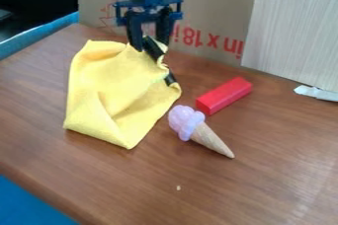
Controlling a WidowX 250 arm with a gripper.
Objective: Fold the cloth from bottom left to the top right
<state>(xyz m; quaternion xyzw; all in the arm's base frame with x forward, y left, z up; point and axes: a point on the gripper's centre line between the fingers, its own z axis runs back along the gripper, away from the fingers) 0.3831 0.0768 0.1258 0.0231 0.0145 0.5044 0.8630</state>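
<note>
Cloth (pixel 119 91), yellow and rumpled, lies on the left part of the brown table (pixel 264 179), with a pointed corner towards the near edge and a crease running up from its lower left side. Above its upper right part hangs the black gripper (pixel 150 47), released, its fingers apart with cardboard (pixel 204 2) showing between them. A dark strip (pixel 170 77) shows at the cloth's right edge; what it is, I cannot tell. A tiny pale speck (pixel 178 188) lies on the table nearer the front. Next comes a toy ice cream cone (pixel 201 130), its lilac scoop near the cloth and its tip aimed to the lower right. Just beside the scoop, a red block (pixel 224 95) lies slantwise. Farther right, a pale panel (pixel 290 31) stands behind a white scrap (pixel 316 93).
</note>
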